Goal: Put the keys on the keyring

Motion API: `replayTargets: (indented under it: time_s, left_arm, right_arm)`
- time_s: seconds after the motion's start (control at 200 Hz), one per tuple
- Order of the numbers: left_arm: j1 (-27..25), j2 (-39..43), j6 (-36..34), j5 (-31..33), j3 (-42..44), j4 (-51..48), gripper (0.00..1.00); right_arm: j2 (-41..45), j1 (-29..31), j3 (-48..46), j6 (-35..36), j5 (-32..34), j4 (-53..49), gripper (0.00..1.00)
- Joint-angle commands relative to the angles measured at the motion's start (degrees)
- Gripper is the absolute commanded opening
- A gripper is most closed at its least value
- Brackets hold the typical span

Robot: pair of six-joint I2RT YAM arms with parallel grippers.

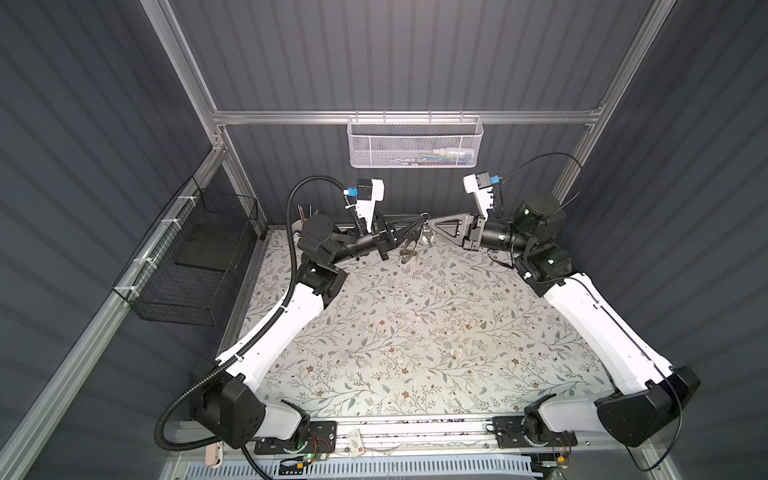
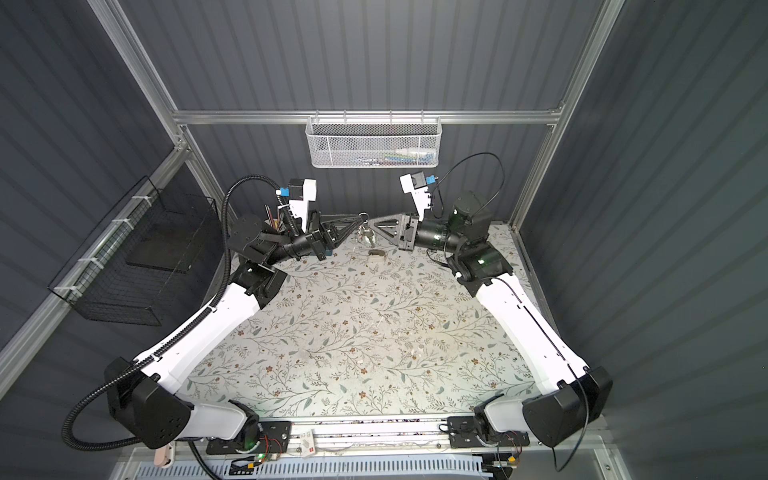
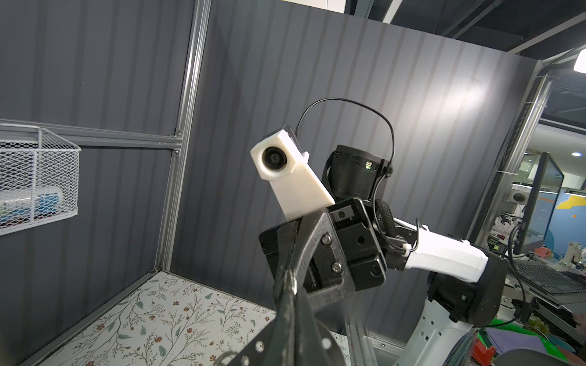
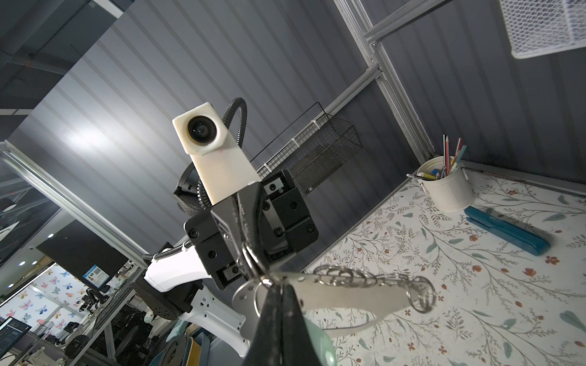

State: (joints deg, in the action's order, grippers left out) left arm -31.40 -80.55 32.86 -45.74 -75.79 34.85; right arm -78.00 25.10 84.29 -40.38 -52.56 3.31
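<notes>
Although both arms meet high above the back of the table [image 1: 415, 332], only one grip is clear. The left gripper [image 4: 250, 253] has its fingers closed on a silver wire ring [image 4: 253, 263] at one end of the keyring [image 4: 348, 298]. The flat grey body hangs in the air from this ring, with more small rings along its edge. The right gripper [image 4: 275, 286] has its tips at the same end. Its fingers stand very close together, with only a thin slit, and I cannot tell if they pinch anything.

The keys [image 1: 427, 237] hang just under the point where the two grippers meet, above the table. In the right wrist view the flat grey body and its small rings show, with a bit of the mint-green tag [image 4: 326, 350] beside the right fingers. What the keys hang from, I cannot tell.

In my judgement the key is light, thin and stiff, and its smooth metal can slip. It is best held on the flat faces near the tag, with the hole left free. The small rings look springy. The keyring, held by one ring only, will swing easily, so a hold on its flat body would steady it.
</notes>
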Motion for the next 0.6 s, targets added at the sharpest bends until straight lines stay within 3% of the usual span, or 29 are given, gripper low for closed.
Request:
replayTargets:
  time_s: [0.0,0.12,0.395,0.595]
  left_arm:
    - [-1.3,-0.4,0.7,-1.2,-1.2,3.1,0.0]
    - [-1.3,-0.1,0.5,-0.7,-1.2,3.0,0.0]
    - [-1.3,-0.5,0.4,-0.7,-1.7,2.5,0.0]
    - [-1.3,-0.5,0.6,-0.8,-1.7,2.4,0.0]
  right_arm:
    - [-0.3,1.4,-0.2,1.0,0.0,-1.1,0.15]
    - [1.3,0.2,-1.8,1.3,2.3,-0.7,0.24]
    - [4.5,-1.3,-1.9,5.2,6.0,-2.6,0.32]
    - [4.6,-0.7,-0.8,6.6,6.5,-2.0,0.33]
